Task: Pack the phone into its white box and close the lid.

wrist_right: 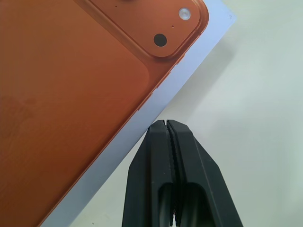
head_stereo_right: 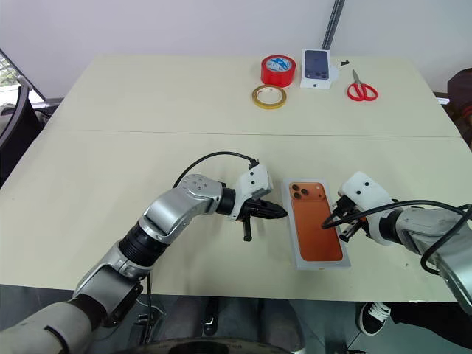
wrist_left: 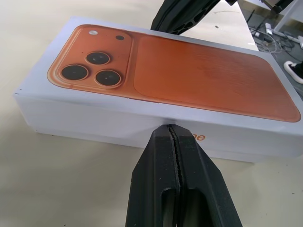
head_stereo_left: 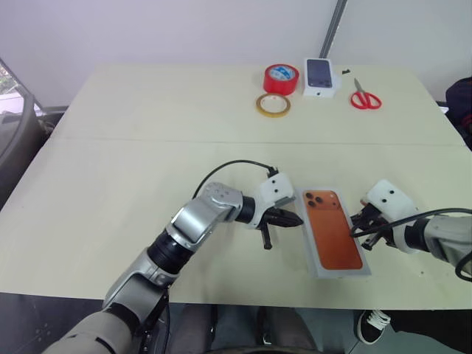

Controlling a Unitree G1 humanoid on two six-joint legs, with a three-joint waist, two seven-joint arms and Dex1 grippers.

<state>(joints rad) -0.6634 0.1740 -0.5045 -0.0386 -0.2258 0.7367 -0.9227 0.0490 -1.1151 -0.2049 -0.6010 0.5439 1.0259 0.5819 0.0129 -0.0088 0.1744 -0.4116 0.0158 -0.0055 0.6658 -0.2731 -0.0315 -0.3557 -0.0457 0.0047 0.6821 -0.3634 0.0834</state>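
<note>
The lid, printed with an orange phone, sits on the box's base between the left gripper and right gripper, both pinched together and empty; uneven side pushes could skew or slide it.

This looks like a lab or test room set up for robot trials rather than a home. A wide, pale tabletop stands against a plain white wall, with only a few staged props at its far edge: a red tape roll, a yellowish tape ring, red-handled scissors and a small white box printed with a dark phone. A metal pole leans up the wall (possibly a stand), and loose cables lie on the floor.
</note>
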